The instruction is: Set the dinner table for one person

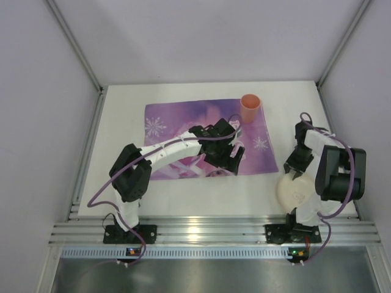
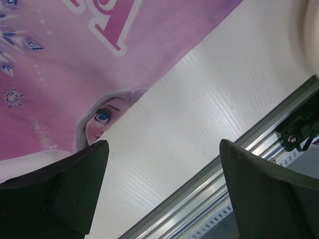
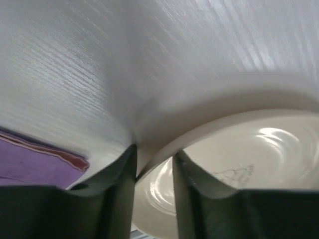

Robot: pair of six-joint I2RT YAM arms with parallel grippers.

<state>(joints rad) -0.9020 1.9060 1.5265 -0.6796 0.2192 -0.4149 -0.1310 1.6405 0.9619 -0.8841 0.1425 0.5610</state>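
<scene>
The white dinner table [image 1: 122, 116] carries a purple printed placemat [image 1: 177, 119] with an orange cup [image 1: 250, 108] upright on its far right corner. A cream plate [image 1: 293, 194] lies at the near right, off the placemat. My right gripper [image 1: 297, 174] is closing on the plate's far rim; in the right wrist view its fingers [image 3: 117, 189] stand on both sides of the rim of the plate [image 3: 239, 154], not yet pinching it. My left gripper [image 1: 229, 160] is open and empty over the placemat's near right edge [image 2: 60, 59], above bare tabletop [image 2: 199, 99].
Silver aluminium rails [image 1: 214, 229] run along the table's near edge and also show in the left wrist view [image 2: 239, 164]. Grey walls close in the left, right and far sides. The placemat's corner [image 3: 35, 164] lies left of the plate.
</scene>
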